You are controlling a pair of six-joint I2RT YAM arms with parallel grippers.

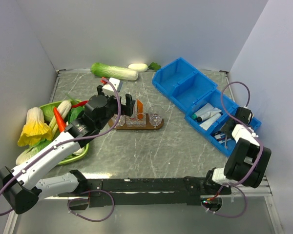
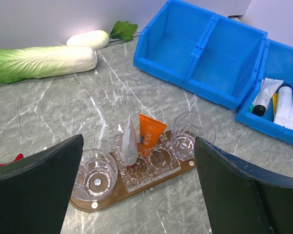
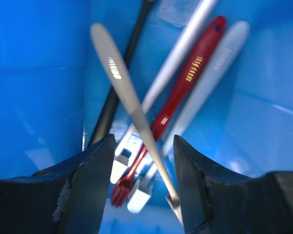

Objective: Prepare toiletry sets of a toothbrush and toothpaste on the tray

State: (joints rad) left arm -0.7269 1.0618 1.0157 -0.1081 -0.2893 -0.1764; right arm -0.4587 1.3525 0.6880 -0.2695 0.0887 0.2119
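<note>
The dark-brown tray [image 1: 136,127] [image 2: 114,197] lies mid-table and carries a clear holder [image 2: 146,165] with a clear cup [image 2: 95,174] [image 2: 191,129] at each end. The orange toothpaste [image 1: 139,106] [image 2: 150,134] stands upright in the holder beside a grey-white tube [image 2: 129,141]. My left gripper [image 1: 122,106] [image 2: 136,195] hovers high above the table near the tray, open wide and empty. My right gripper [image 1: 225,130] [image 3: 141,180] is down in the blue bin [image 3: 34,73], open. A white toothbrush [image 3: 132,105] lies slanted between its fingers, close to the right fingertip [image 3: 195,180].
A red toothbrush [image 3: 180,87], other pale ones and a black one lie in the same bin. White tubes with dark caps [image 2: 266,95] fill the neighbouring compartment of the blue bins [image 1: 185,83]. A green dish of vegetables [image 1: 83,146] sits left; a cabbage [image 1: 115,71] lies at the back.
</note>
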